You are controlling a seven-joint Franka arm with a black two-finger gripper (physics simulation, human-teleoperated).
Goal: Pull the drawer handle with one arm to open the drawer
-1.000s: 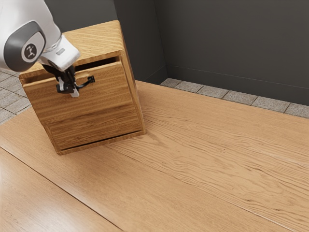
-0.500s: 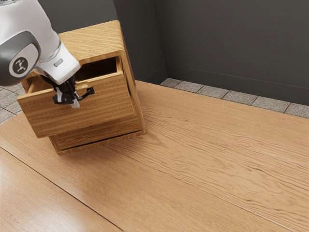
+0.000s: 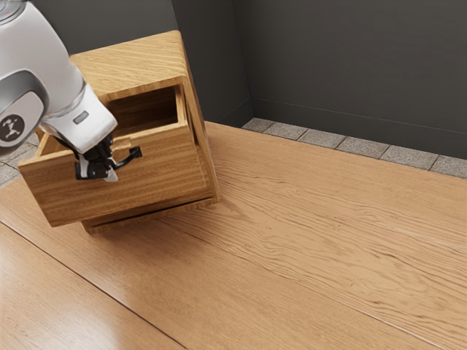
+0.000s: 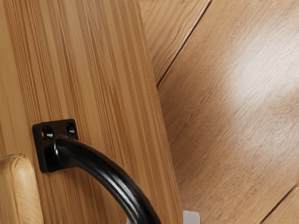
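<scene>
table (image 3: 314, 240): pale wooden planks are carrying the cabinet at the exterior view's left.
cabinet (image 3: 142, 62): an oak box is standing upright near the dark wall (image 3: 350, 58).
drawer (image 3: 146, 171): the upper one is sticking out well forward of the cabinet's front, and its hollow inside is showing.
handle (image 3: 128, 157): it is sitting on the drawer's front and passing between the fingers; it is a black curved bar whose end plate (image 4: 53, 135) is showing two screw holes.
gripper (image 3: 95, 169): the fingers are standing narrow, clamping the handle from two sides.
</scene>
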